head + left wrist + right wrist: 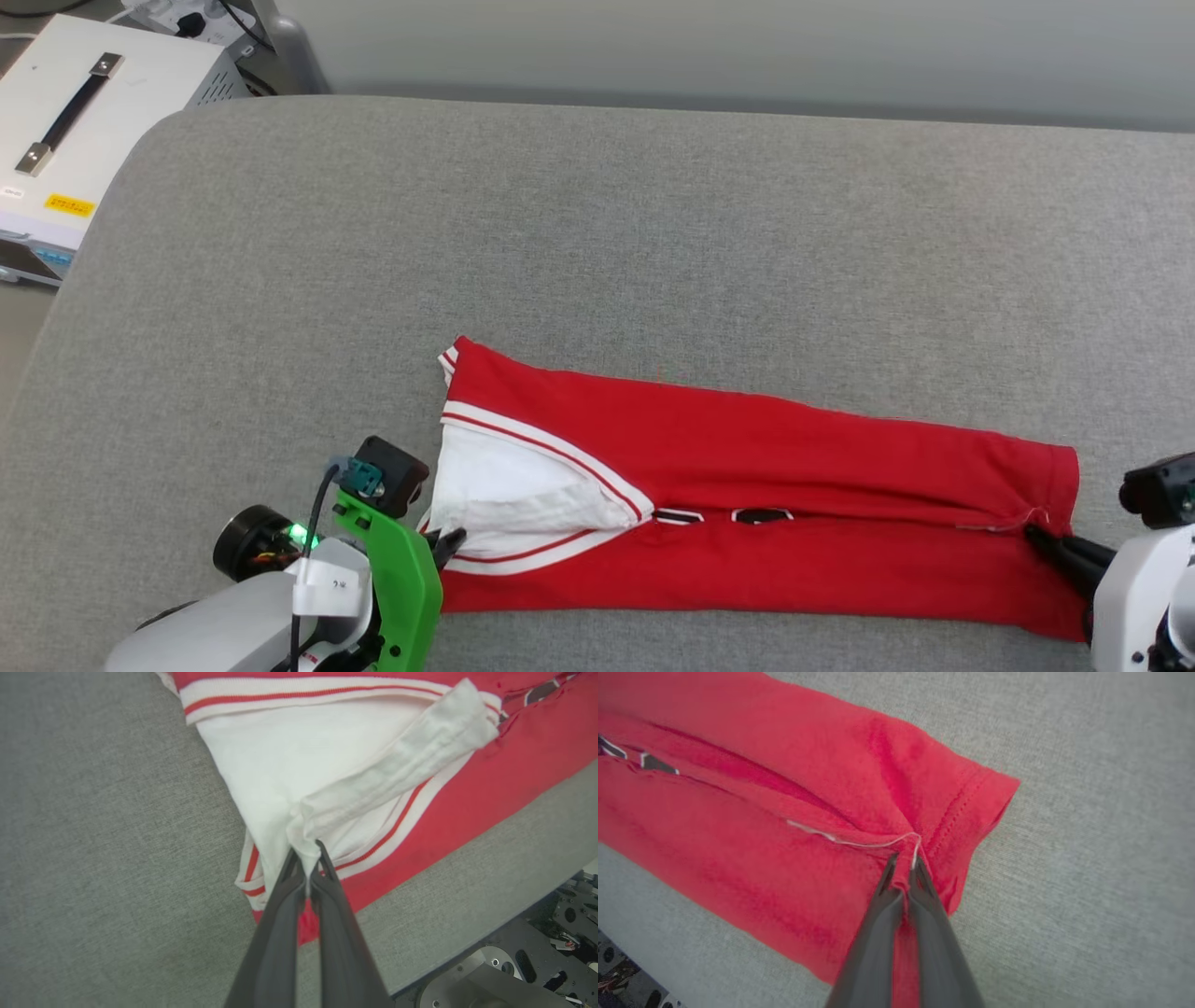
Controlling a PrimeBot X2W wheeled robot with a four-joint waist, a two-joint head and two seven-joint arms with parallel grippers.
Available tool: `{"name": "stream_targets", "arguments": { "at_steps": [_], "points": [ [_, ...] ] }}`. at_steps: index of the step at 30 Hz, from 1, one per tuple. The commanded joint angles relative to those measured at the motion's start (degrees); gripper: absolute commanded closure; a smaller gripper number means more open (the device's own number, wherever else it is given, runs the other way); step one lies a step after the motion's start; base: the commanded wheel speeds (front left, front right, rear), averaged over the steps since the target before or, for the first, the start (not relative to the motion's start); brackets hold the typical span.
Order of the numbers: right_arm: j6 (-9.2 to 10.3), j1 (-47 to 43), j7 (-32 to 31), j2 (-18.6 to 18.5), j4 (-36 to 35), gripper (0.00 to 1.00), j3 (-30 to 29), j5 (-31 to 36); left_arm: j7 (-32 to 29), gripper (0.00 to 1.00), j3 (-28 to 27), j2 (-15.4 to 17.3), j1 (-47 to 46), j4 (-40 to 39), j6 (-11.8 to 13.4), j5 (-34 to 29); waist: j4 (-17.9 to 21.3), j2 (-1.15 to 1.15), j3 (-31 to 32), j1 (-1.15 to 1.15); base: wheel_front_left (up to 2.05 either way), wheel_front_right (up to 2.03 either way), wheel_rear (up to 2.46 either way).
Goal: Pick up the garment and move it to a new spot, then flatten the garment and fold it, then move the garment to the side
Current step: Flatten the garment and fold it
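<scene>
The garment [747, 485], red with white sleeves and striped trim, lies folded lengthwise into a long strip near the table's front edge. Black lettering peeks out along the fold line. My left gripper [453, 541] is shut on the white sleeve fabric at the strip's left end; in the left wrist view the garment [327, 756] is pinched between the left gripper's [306, 851] tips. My right gripper [1034, 534] is shut on the red hem at the right end; the right wrist view has the garment [761, 826] bunched at the right gripper [902, 861].
The grey fabric-covered table [597, 233] stretches wide behind the garment. A white equipment box [84, 121] with a black handle stands off the table's back left corner. The table's front edge [467, 947] runs close under the garment, with the robot base below it.
</scene>
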State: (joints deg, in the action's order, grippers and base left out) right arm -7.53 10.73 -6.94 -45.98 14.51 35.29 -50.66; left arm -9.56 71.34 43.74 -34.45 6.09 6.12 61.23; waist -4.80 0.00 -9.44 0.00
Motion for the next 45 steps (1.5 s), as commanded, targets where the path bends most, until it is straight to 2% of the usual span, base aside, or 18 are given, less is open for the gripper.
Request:
{"name": "stream_targets", "arguments": {
  "at_steps": [1,5,7,8,9,12,19,26,30,33,37,45],
  "points": [
    [0.04,-1.26,-0.86,0.66,0.03,1.00,-0.23,-0.32,0.32,1.00,0.04,-0.55,0.92,0.95,0.02,0.55,-0.04,0.00,-0.87,0.00,0.00,0.00,0.00],
    [0.04,-2.35,-2.35,1.33,-0.24,1.00,-0.28,-0.45,1.83,1.00,-0.10,-2.17,1.06,3.42,0.23,-0.13,0.00,0.00,-1.40,0.00,0.00,0.00,0.00],
    [0.04,-2.43,-2.25,1.41,-0.81,1.00,-1.21,-0.78,3.01,0.62,-0.39,-2.83,1.32,4.29,0.42,-0.19,0.12,0.00,-1.18,0.00,0.00,0.00,0.00],
    [0.04,-2.48,-2.31,1.29,-1.11,0.55,-1.69,-0.90,4.01,0.00,-0.68,-2.99,1.31,4.53,0.87,-0.58,0.17,0.00,-0.95,0.00,0.00,0.00,0.00],
    [0.04,-2.53,-2.32,1.04,-1.75,0.00,-2.24,-0.93,5.64,0.00,-1.40,-3.17,1.52,4.86,1.88,-0.83,0.29,0.00,-0.58,0.00,0.00,0.00,0.00],
    [0.04,-3.56,-2.80,0.34,-4.50,0.00,-4.18,-3.22,9.61,0.00,-2.22,-3.33,2.06,4.90,3.98,-2.63,0.20,0.00,0.55,0.00,0.00,0.00,0.00],
    [0.04,-5.79,-5.63,-3.65,-13.11,0.00,-11.80,-13.42,20.45,0.00,-6.41,-3.59,3.65,4.31,11.51,-5.71,-0.11,0.00,2.13,0.00,0.00,0.00,0.00],
    [0.04,-6.67,-10.54,-5.58,-10.31,0.00,-17.55,-19.14,24.45,0.00,-13.00,-5.74,5.22,3.66,19.45,-11.26,-1.66,0.00,1.52,0.00,0.00,0.00,0.00],
    [0.04,-6.55,-14.27,-5.01,-6.81,0.00,-17.63,-20.39,24.53,0.00,-20.44,-8.13,8.34,0.89,23.09,-18.17,-2.65,0.00,0.59,0.00,0.00,0.00,0.00],
    [0.04,-5.77,-15.99,-3.65,-4.47,0.00,-16.91,-20.31,24.54,0.00,-25.58,-9.87,11.43,-0.62,24.25,-22.55,-3.17,0.00,-0.10,0.00,0.00,0.00,0.00],
    [0.04,-4.21,-17.22,-1.25,-1.21,0.00,-15.56,-19.48,24.55,0.00,-31.80,-12.70,15.74,-2.44,24.22,-27.94,-3.94,0.00,-0.89,0.00,0.00,0.00,0.00],
    [0.04,-1.98,-18.69,4.40,3.72,0.00,-11.32,-18.76,24.56,0.00,-41.89,-19.96,22.86,-5.45,20.50,-37.27,-5.16,0.00,-1.73,0.00,0.00,0.00,0.00]
  ]
}}
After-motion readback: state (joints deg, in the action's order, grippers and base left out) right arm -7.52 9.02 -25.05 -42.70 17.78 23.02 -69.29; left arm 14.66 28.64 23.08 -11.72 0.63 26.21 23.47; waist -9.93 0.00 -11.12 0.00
